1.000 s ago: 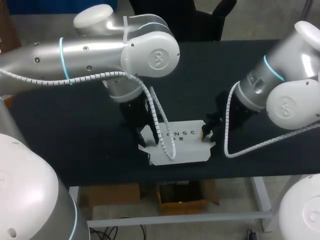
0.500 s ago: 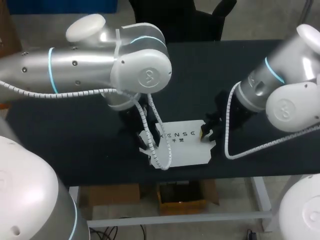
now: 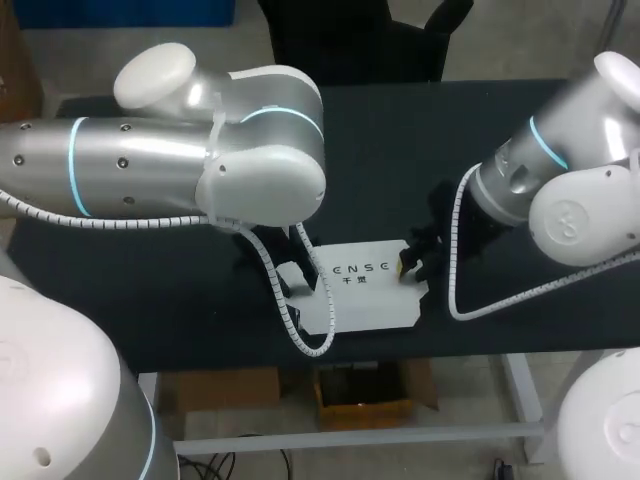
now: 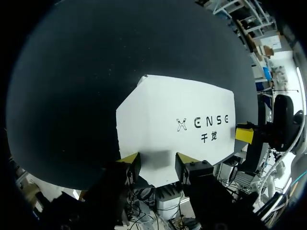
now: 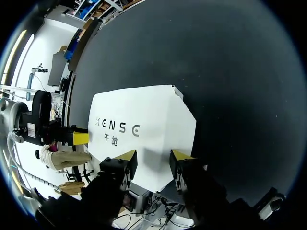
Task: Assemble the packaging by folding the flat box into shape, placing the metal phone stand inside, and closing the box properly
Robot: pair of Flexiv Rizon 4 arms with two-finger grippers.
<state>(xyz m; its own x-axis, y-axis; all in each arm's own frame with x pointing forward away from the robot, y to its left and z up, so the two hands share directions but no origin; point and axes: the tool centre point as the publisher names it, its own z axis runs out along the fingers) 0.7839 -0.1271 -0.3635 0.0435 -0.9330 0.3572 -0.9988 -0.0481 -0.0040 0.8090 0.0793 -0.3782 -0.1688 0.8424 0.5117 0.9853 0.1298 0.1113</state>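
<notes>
Left end effector (image 4: 156,165), fingers parted, is now drawn back to the left edge of the flat box (image 3: 368,298) on the counter (image 3: 150,300). Right end effector (image 5: 152,160), likewise unclenched, is held opposite. Folding is judged unstarted.

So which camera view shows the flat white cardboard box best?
The left wrist view: the flat white cardboard box lies almost whole. The right wrist view shows nearly as much; in the head view the left arm's cable crosses it.
</notes>
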